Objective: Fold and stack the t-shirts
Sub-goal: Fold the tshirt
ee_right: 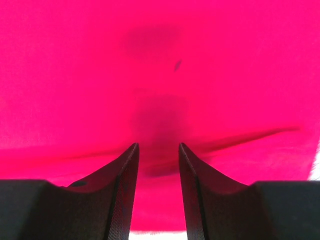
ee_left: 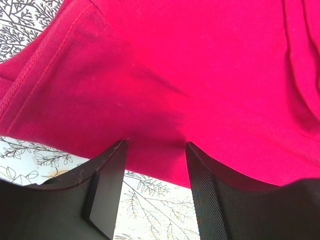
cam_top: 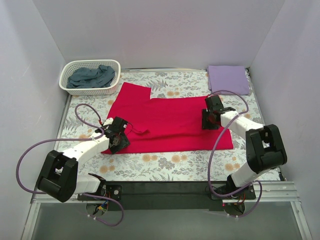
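1. Hovering my left fingers (cam_top: 119,136) at the near-left hem of the crimson t-shirt (cam_top: 170,120). They're parted about halfway, tips right at the edge, nothing pinched.
2. My right fingers (cam_top: 211,119) sit low over the shirt's right side with a narrowish gap. Just flat red cloth under it, no grip.
3. The shirt's spread out mid-bench on the floral covering (cam_top: 175,160).
4. The lavender t-shirt (cam_top: 228,79) is folded in the far-right corner, and the blue-grey t-shirt (cam_top: 92,76) is bunched in the white basket (cam_top: 89,91) far left.

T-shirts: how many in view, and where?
3. Crimson red cloth tee spread in the middle; pale lavender cloth tee folded, far right; slate blue-grey cloth tee crumpled in the white plastic basket, far left. Others may hide under it.
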### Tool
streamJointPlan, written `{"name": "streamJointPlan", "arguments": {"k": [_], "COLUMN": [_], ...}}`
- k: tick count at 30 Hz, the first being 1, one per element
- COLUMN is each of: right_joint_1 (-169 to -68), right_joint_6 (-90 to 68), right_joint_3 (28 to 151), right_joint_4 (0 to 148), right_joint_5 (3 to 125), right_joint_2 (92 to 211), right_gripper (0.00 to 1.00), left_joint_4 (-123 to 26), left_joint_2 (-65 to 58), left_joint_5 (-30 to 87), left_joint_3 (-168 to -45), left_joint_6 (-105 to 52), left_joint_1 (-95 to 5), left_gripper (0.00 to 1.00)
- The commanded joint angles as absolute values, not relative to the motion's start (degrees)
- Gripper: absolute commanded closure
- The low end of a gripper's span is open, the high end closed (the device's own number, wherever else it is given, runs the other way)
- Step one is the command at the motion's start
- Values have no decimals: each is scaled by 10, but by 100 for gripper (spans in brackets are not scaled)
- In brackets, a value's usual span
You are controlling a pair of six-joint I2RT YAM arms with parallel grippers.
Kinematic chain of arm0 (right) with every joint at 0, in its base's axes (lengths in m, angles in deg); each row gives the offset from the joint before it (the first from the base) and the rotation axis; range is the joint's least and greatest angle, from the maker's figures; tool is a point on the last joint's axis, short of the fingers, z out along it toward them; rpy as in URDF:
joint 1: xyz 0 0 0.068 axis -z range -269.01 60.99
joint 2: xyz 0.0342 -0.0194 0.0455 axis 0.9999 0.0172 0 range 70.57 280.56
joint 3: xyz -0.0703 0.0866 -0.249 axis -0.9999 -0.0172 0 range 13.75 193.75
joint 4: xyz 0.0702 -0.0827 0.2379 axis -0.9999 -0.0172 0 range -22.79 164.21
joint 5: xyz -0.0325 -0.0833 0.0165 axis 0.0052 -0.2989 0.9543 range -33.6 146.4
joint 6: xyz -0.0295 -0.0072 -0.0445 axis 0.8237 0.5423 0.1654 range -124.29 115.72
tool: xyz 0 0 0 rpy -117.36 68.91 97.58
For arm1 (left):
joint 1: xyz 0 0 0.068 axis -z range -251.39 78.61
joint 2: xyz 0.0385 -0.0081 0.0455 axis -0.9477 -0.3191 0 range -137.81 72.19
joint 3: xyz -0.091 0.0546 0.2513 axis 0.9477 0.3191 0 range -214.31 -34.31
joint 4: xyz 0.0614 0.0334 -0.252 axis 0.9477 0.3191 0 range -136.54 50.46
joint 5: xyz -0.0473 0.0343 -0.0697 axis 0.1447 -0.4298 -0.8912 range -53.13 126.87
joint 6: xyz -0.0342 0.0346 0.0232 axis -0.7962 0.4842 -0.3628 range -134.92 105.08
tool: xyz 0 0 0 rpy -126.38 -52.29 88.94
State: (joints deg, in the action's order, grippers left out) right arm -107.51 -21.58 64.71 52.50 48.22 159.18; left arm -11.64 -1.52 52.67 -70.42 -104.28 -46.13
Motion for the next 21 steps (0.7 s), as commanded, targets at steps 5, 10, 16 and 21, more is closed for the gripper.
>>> {"name": "streamJointPlan", "arguments": {"k": [5, 10, 16, 21], "right_joint_1": [-1058, -1060, -1101, -1220], "right_joint_6": [-183, -175, -139, -52], "right_joint_3": [736, 705, 660, 696], "right_joint_4": [544, 543, 608, 644], "right_joint_5": [421, 503, 667, 661], "right_joint_2": [1600, 1554, 1529, 1557], "right_gripper": [61, 60, 59, 58], "left_joint_4": [-110, -108, -104, -85], "left_joint_2": [-7, 8, 29, 42], "left_joint_5": [523, 525, 525, 568], "left_joint_3": [-691, -697, -733, -776], "left_joint_6": [-1048, -1054, -1052, -1045], "left_joint_1": [-459, -459, -459, -460], "left_gripper": [52, 52, 49, 47]}}
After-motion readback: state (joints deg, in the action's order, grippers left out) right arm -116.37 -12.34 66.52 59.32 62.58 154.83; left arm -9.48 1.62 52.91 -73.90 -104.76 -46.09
